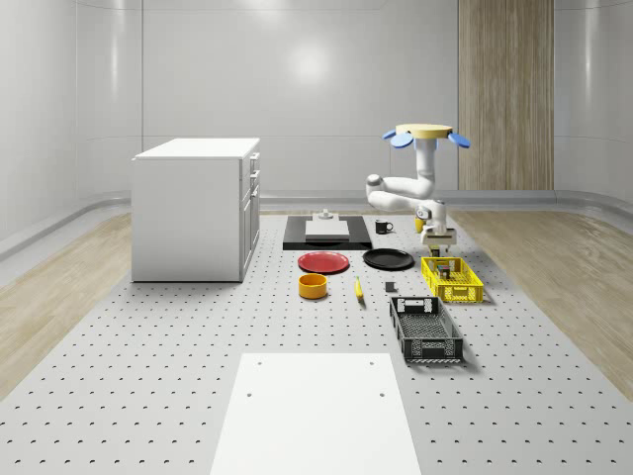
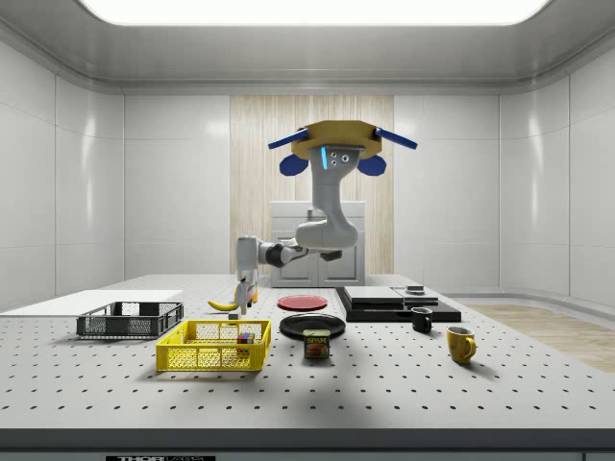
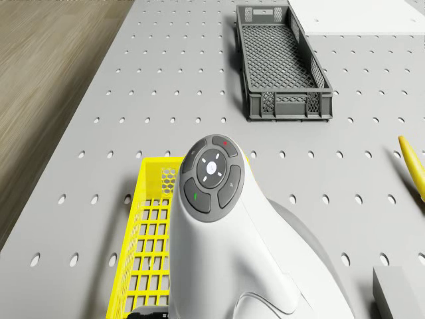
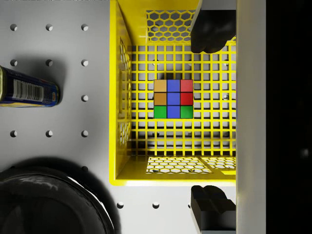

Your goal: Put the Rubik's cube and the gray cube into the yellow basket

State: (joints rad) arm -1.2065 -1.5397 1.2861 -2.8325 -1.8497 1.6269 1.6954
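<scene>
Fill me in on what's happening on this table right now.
A quadrotor drone carrying a white arm hovers above the perforated table, beside the yellow mesh basket. Its gripper hangs over the basket with the jaws spread wide and nothing between them. The multicoloured Rubik's cube already lies on the basket floor, directly below the gripper. A small gray cube sits on the table outside the basket, so that half of the job remains.

Dark crate (image 1: 425, 331) near banana (image 1: 358, 288); red plate (image 1: 323, 262) beside black plate (image 1: 388, 259).
</scene>
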